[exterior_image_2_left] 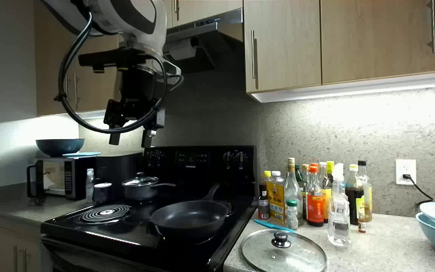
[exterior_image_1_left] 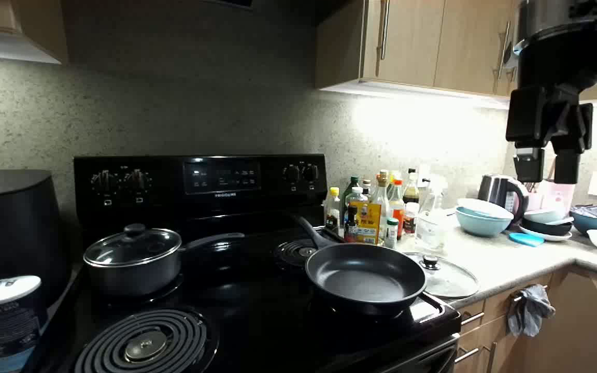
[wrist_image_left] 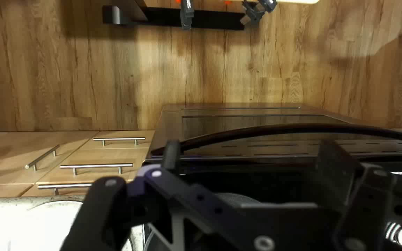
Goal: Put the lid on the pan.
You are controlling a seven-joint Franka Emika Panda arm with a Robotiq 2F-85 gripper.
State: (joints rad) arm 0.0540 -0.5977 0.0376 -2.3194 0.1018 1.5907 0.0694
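Note:
The black frying pan (exterior_image_1_left: 366, 274) (exterior_image_2_left: 191, 217) sits uncovered on the front burner nearest the counter, its handle pointing to the stove's back. On the counter beside the stove lies the round glass lid (exterior_image_1_left: 451, 282) (exterior_image_2_left: 296, 255), knob upward. The pan hides part of its edge in an exterior view (exterior_image_1_left: 429, 261). High above the stove, well apart from both, hangs my gripper (exterior_image_1_left: 548, 168) (exterior_image_2_left: 130, 139), pointing down. In the wrist view the gripper (wrist_image_left: 252, 157) shows widely parted fingers (wrist_image_left: 170, 155) with nothing between them; part of the pan (wrist_image_left: 236, 198) shows below.
A lidded smaller pot (exterior_image_1_left: 135, 274) stands on a back burner. Several bottles (exterior_image_2_left: 315, 211) and a clear spray bottle (exterior_image_2_left: 339, 223) crowd the counter near the lid. A blue utensil (exterior_image_2_left: 274, 226) lies by the lid. The range hood (exterior_image_2_left: 210, 32) hangs overhead.

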